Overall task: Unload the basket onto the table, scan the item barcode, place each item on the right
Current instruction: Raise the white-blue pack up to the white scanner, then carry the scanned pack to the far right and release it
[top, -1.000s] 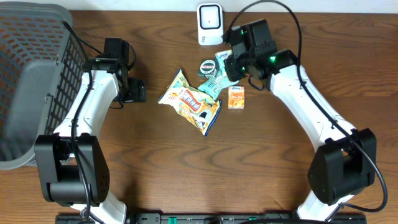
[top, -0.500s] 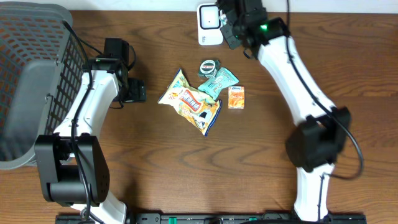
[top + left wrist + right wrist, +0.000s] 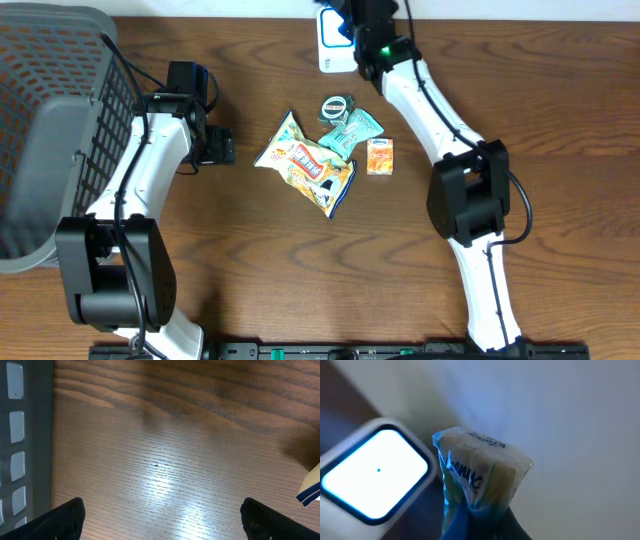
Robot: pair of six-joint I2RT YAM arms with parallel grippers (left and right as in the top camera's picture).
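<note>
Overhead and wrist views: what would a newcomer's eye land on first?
The right gripper holds a small packet up to a glowing white scanner at the far edge of the table. A bright snack bag lies mid-table, and a grey basket stands at the left.

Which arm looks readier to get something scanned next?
The right. The right gripper is shut on a small packet close by the lit scanner. The left gripper stands open and empty over the table, beside the basket.
</note>
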